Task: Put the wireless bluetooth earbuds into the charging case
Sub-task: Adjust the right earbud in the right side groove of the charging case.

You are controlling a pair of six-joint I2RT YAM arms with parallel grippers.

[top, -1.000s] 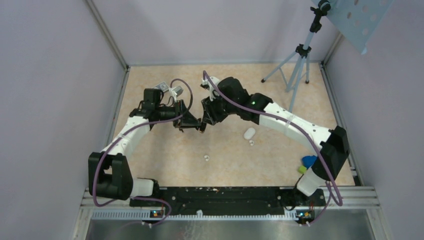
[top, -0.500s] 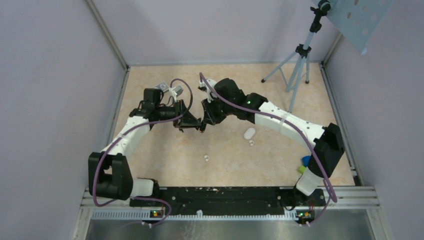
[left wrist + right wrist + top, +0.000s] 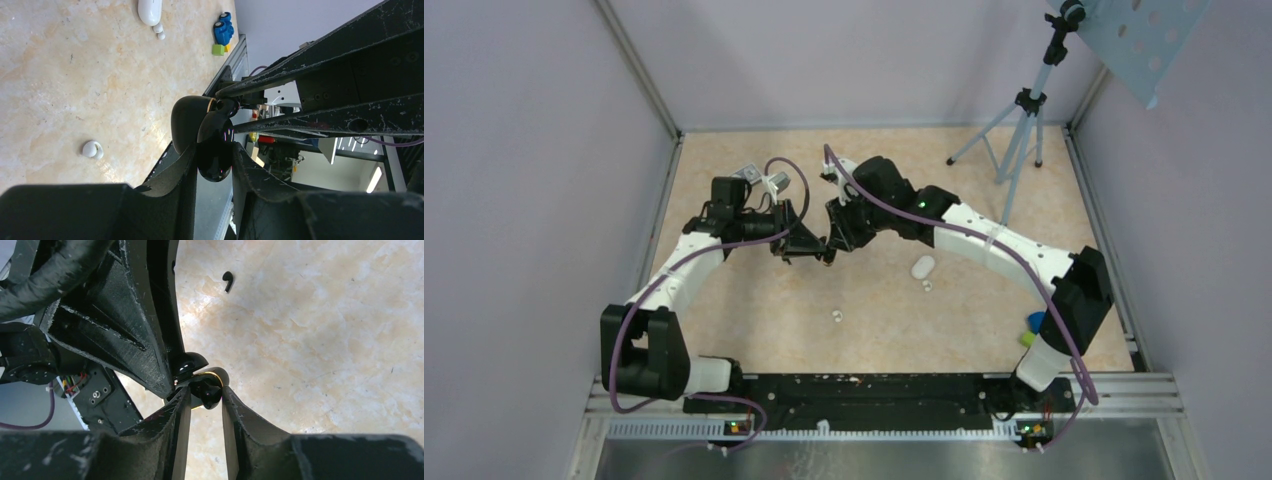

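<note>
White pill-shaped plastic charging case lies nearer the right claw; that claw pinches a small black earbud at the open glossy black case in the left claw.

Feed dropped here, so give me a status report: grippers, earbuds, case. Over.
Left gripper holding open glossy black case, right gripper a small black earbud. White case on table, one bud beside it, other bud apart. Nothing blocking them.

My top camera looks down from high behind the arm bases, taking in the whole table. Both wrist cameras sit close behind their own fingers — the left view rolled sideways — and share the glossy black piece from opposite sides. The white charging case shows in the top and left views.
</note>
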